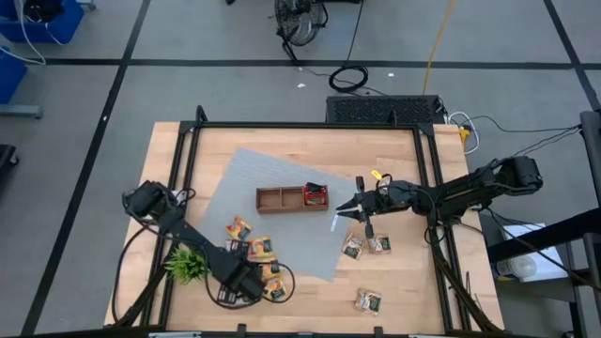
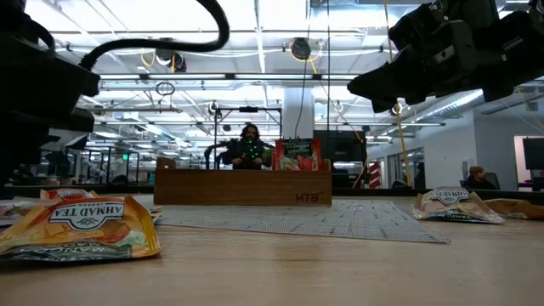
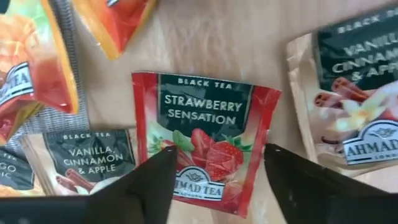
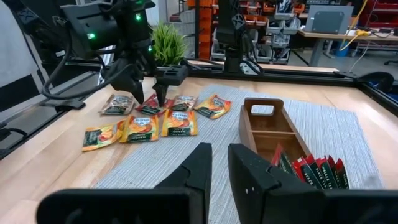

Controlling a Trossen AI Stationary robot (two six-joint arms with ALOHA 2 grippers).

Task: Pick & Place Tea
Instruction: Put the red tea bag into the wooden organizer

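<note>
My left tool (image 1: 252,284) hangs low over the cluster of tea sachets at the near left of the bench (image 1: 282,141), beside the green plant (image 1: 186,265). Its fingers stand partly apart, one to each side of a red strawberry sachet (image 3: 205,140); nothing is gripped yet. That sachet lies flat on bare wood. A vanilla sachet (image 3: 84,160) lies just beside it on one side, another pale one (image 3: 348,106) on the other, and orange sachets (image 3: 37,74) lie beyond.

My right tool (image 1: 349,207) waits above the grey mat (image 1: 235,178), just off the end of the wooden tray (image 1: 280,198), fingers nearly together and holding nothing. One end compartment of the tray already holds upright red sachets (image 4: 314,169); the other two show empty.

Handling, as I judge it:
- The sachet is light, thin and limp. It will bend rather than resist.
- The printed foil looks slick, so a shallow pinch may slip.
- Lying flat, it offers no raised edge. I expect to press down and pinch across its width so it buckles up between the fingers.
- Neighbouring sachets sit close, so a wide closing sweep could drag one along.

Further pale sachets (image 1: 364,245) lie on the right of the bench.
</note>
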